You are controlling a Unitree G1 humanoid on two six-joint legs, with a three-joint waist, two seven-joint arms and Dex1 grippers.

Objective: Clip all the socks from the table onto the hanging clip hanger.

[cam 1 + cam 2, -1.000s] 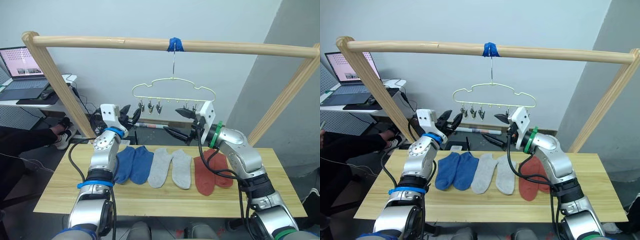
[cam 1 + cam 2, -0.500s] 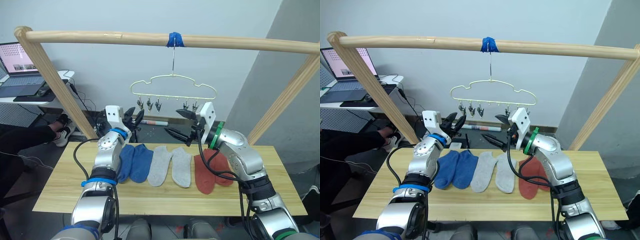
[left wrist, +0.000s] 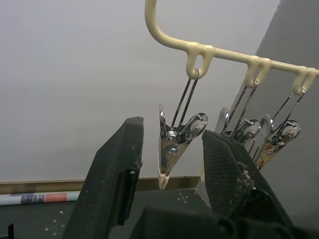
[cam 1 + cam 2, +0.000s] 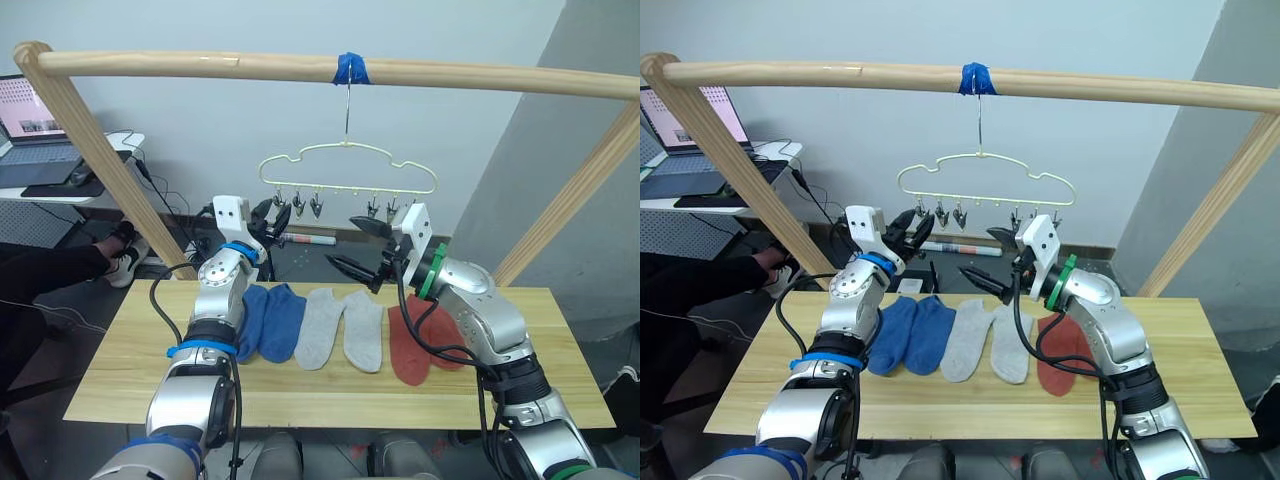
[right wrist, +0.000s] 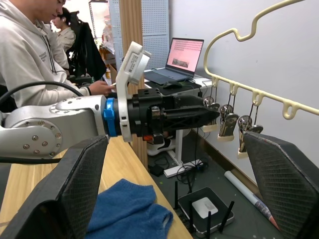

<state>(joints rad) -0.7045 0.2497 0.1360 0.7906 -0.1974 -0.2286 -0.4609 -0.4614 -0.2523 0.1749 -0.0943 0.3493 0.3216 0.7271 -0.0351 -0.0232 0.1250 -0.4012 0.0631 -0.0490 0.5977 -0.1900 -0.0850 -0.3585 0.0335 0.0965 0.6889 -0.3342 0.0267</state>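
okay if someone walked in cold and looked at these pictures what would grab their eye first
Probably the pale gold clip hanger hanging from the blue-taped wooden pole, with both tools raised to its clips. The left tool, open, has the end clip between its fingers; the right tool is open below the other end. Below, six socks lie in a row on the table: blue, grey, rust red.

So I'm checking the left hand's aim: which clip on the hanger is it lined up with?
The leftmost clip, at the hanger's end: it hangs between the open fingers of the left hand, while the other clips hang beyond its finger.
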